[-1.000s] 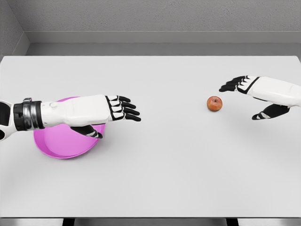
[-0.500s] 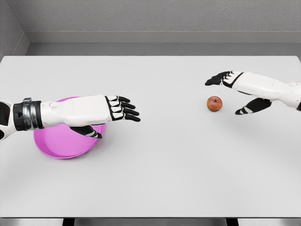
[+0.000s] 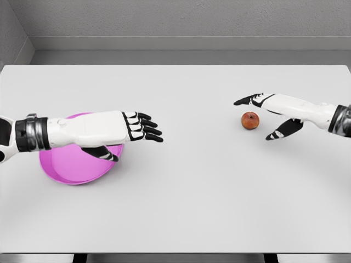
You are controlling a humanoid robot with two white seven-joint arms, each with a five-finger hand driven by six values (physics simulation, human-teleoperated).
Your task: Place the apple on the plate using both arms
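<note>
A small red apple point(image 3: 250, 120) lies on the white table point(image 3: 186, 197), right of the middle. My right hand point(image 3: 255, 117) reaches in from the right and is open, its fingers point(image 3: 245, 101) stretched just behind the apple and its thumb point(image 3: 277, 133) in front and to the right, not touching it. A pink plate point(image 3: 68, 167) sits at the left. My left hand point(image 3: 140, 127) hovers over the plate's right part, open, fingers pointing right, holding nothing. The left forearm hides part of the plate.
The table's far edge is a little short of a grey wall point(image 3: 186, 22). Nothing else stands on the table besides the apple and the plate.
My right hand has moved left and down toward the apple, its fingers now straddling it. The left arm, the plate and the apple have not moved.
</note>
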